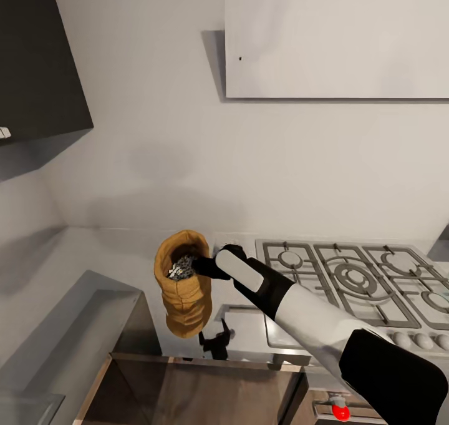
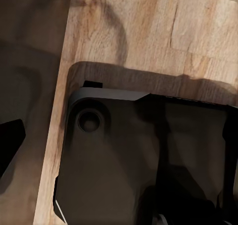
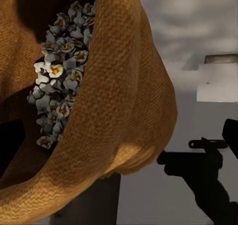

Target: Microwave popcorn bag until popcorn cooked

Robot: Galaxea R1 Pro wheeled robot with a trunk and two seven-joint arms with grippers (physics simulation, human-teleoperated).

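head view: the right gripper (image 1: 201,265) is open around the rim of the popcorn bag (image 1: 183,286), with one finger inside the mouth and the bag standing on the countertop (image 1: 112,250). the bag stands just to the left of the gas hob (image 1: 355,284), on the side away from the burners. popcorn (image 1: 181,267) fills the open mouth of the bag as whitish-grey bits. a white hood (image 1: 337,41) is mounted on the wall above the hob. a dark cabinet (image 1: 37,57) hangs on the wall, well apart from the hob on the bag's side. a red knob (image 1: 340,412) sits on the front below the hob.

right wrist view: the bag (image 3: 124,101) is seen close up, its woven rim rolled over, and the popcorn (image 3: 59,81) inside shows white pieces with yellow centres.

left wrist view: a wood floor (image 2: 148,31) lies below, with part of the robot's dark base (image 2: 124,155) on it. the state of the left gripper's jaws cannot be told.
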